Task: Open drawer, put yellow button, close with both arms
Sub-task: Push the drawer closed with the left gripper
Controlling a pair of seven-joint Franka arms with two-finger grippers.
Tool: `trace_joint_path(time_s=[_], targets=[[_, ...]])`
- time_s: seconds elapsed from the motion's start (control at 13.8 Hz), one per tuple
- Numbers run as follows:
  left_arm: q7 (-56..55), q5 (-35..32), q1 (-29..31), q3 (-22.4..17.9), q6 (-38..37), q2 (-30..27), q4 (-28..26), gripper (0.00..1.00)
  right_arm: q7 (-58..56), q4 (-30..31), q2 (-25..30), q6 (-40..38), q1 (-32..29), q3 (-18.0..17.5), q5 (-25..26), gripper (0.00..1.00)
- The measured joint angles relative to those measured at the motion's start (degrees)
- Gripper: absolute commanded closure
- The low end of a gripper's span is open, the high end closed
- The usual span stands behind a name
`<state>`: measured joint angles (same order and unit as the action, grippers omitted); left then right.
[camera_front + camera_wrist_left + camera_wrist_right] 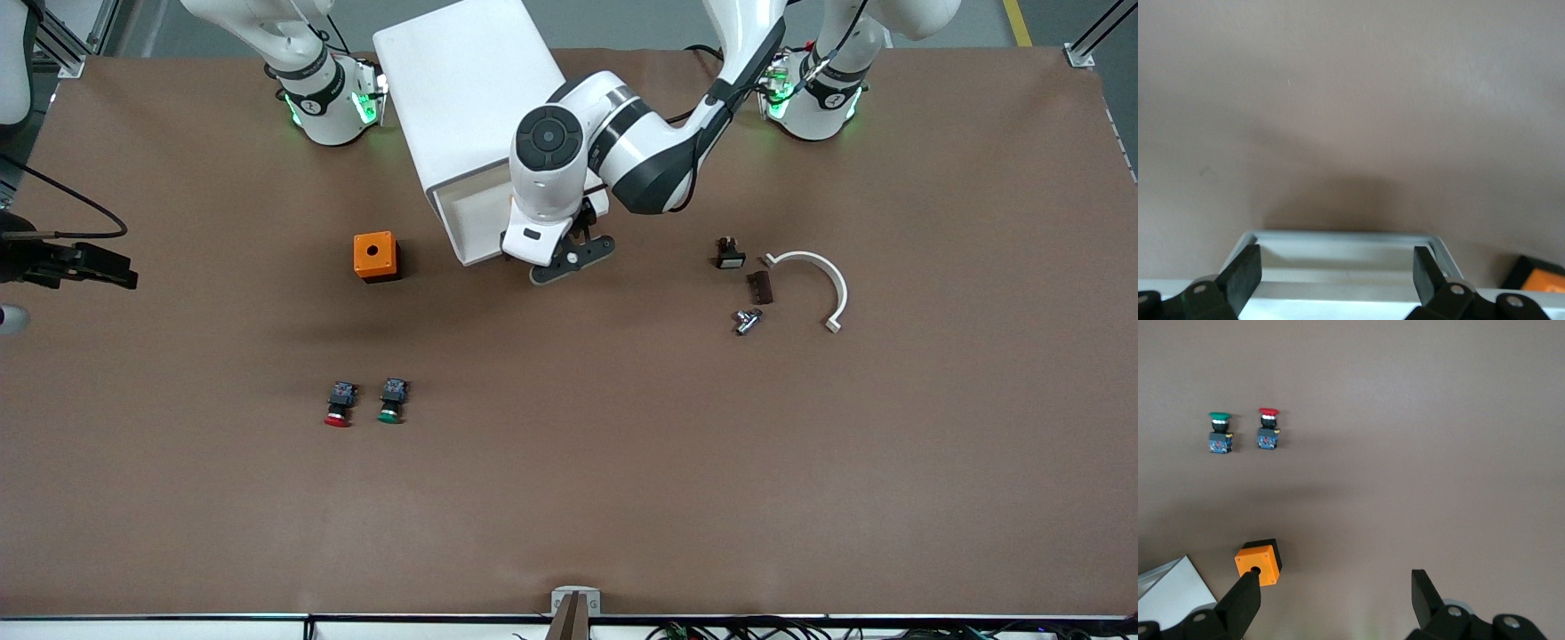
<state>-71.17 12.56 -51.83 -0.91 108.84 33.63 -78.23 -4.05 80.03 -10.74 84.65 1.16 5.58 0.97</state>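
cabinet [462, 89] white | box [375, 256] orange (black hole) | 2 buttons: red-capped [339, 406], green-capped [392, 402] | table [569, 498] brown

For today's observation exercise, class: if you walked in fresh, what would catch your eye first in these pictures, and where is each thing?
The left arm's end effector hangs open over the pulled-out drawer at the top of the white cabinet. An orange box with a round hole sits beside the cabinet, toward the right arm's end. Nearer the front camera, a red button and a green button lie side by side; the right end effector is open above the table.
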Motion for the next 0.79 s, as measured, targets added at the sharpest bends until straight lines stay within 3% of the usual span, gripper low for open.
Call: trace_joint_path(time_s=[0.79], targets=[[-1.5,15.4,-2.1,-0.2,0.0,0.1,-2.9,0.0,0.1,-2.9,0.0,-4.2,-0.1,0.0,0.0,0.0]])
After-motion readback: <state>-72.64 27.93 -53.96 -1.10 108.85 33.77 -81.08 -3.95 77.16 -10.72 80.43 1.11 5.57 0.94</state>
